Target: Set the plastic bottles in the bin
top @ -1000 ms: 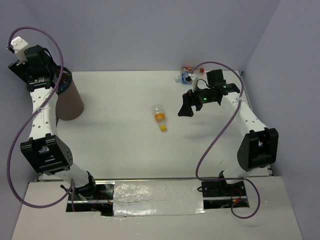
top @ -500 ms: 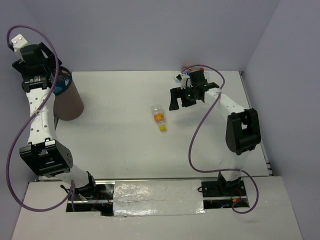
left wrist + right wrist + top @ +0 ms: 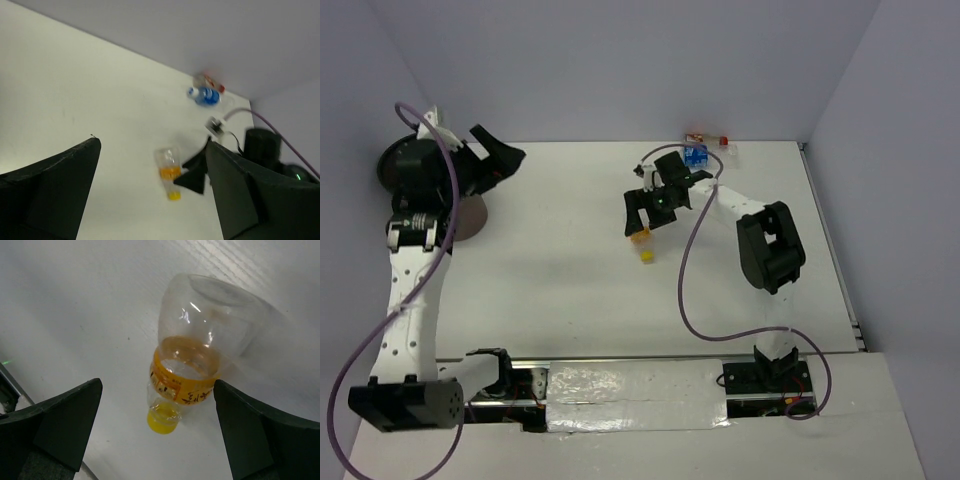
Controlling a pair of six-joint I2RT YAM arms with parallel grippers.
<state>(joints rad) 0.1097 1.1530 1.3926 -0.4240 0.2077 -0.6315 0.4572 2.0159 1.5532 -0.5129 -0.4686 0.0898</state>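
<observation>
Top external view: three plastic bottles and one bin show on the white table. One orange-labelled bottle lies on its side a little toward 1 o'clock from the table's middle, its yellow cap pointing to 6 o'clock. One blue-labelled bottle and one red-labelled bottle lie close together at the far edge, about 1 o'clock. The bin stands at the 10 o'clock side, and only a strip of its brown wall shows because the left arm covers the rest.

The left arm rises from its base at 7 o'clock, reaches over the bin and bends toward 3 o'clock. The left gripper hangs above the table just beside the bin with its jaws spread wide and nothing between them.

The right arm stretches from its base at 5 o'clock up to the far side and folds back toward 9 o'clock. The right gripper hovers directly over the orange-labelled bottle. From the right wrist camera the bottle lies between the two wide-apart fingers, and neither finger touches it.
</observation>
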